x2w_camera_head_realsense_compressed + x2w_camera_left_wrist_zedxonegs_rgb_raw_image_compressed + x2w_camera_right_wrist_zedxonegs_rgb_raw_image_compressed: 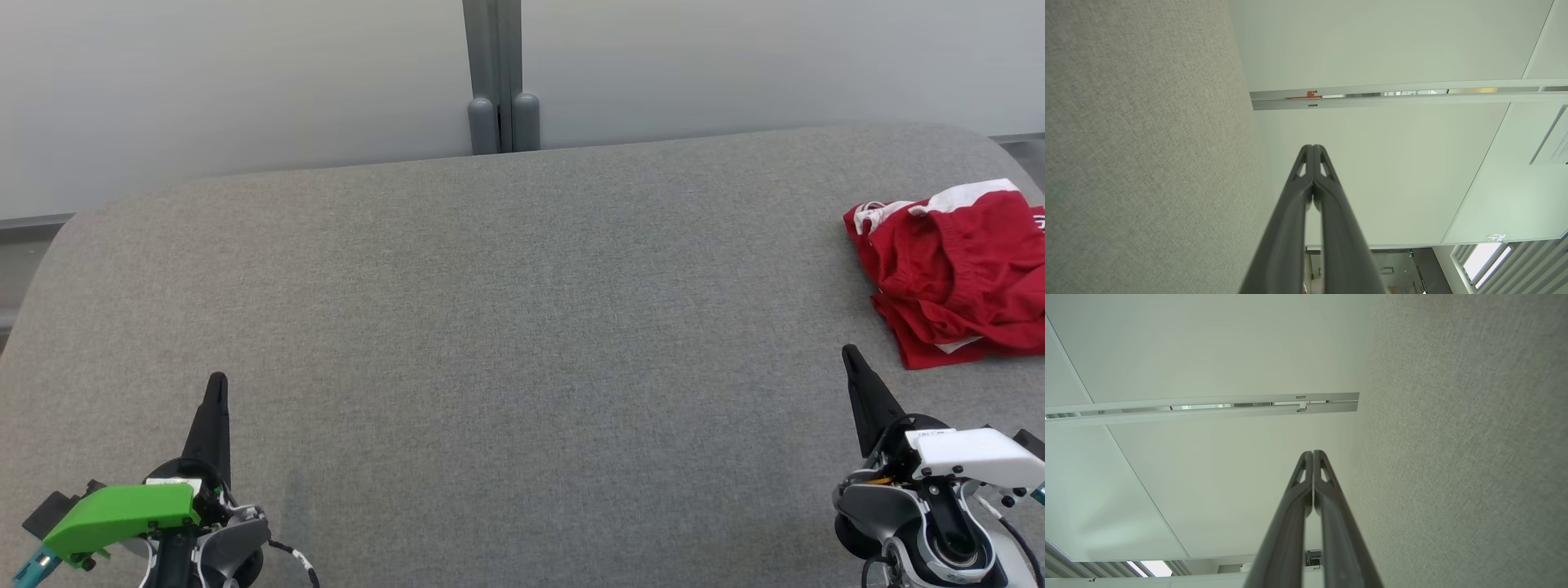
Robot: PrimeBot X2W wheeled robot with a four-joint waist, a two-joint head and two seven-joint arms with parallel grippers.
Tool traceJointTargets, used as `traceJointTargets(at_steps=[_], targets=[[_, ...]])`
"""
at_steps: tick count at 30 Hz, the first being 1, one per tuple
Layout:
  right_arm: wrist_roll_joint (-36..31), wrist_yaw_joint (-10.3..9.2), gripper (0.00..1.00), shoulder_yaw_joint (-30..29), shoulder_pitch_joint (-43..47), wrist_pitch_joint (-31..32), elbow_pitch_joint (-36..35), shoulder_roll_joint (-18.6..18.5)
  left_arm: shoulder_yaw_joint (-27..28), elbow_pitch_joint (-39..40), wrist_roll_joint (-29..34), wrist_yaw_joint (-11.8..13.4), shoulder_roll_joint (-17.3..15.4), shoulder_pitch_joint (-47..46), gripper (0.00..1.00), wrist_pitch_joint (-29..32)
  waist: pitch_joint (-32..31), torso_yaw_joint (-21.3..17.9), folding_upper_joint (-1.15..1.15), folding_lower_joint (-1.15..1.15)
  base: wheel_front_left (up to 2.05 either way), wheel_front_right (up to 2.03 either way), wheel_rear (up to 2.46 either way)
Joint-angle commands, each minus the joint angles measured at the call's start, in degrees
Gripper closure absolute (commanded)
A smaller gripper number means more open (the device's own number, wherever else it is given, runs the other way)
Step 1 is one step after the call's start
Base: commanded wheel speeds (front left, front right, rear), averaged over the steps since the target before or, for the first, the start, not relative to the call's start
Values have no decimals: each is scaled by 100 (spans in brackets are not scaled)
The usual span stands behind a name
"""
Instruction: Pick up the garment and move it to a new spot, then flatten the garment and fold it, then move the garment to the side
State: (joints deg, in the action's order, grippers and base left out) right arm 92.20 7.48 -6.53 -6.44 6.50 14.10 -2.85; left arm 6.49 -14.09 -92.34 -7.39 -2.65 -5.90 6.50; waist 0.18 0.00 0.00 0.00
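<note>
A red garment (955,273) with white trim lies folded at the far right of the grey fabric table (506,343), partly cut off by the head view's right edge. My right gripper (850,353) hovers near the front right, just below and left of the garment, apart from it, its fingers shut with nothing between them. Its tips (1312,453) meet in the right wrist view. At the front left my left gripper (217,380) is also shut and holds nothing; its tips (1312,148) touch in the left wrist view.
Pale wall panels with a grey post (498,77) stand behind the table's far edge. The table's rounded corners curve away at left and right. Wide grey surface lies between the two grippers.
</note>
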Motion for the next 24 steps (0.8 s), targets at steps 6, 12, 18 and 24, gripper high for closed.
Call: traceJointTargets(at_steps=[6,12,18,24], targets=[[38,2,100,-13,51,25,-30,-2,17,11,-16,-23,-42,-61,100,27,0,0,0,0,0,0,0],[38,2,100,-12,51,25,-30,-2,17,11,-16,-23,-42,-61,100,27,0,0,0,0,0,0,0],[38,2,100,-12,51,25,-30,-2,17,11,-16,-23,-42,-61,100,27,0,0,0,0,0,0,0],[39,2,100,-12,51,25,-30,-1,17,12,-16,-23,-42,-61,100,26,0,0,0,0,0,0,0]])
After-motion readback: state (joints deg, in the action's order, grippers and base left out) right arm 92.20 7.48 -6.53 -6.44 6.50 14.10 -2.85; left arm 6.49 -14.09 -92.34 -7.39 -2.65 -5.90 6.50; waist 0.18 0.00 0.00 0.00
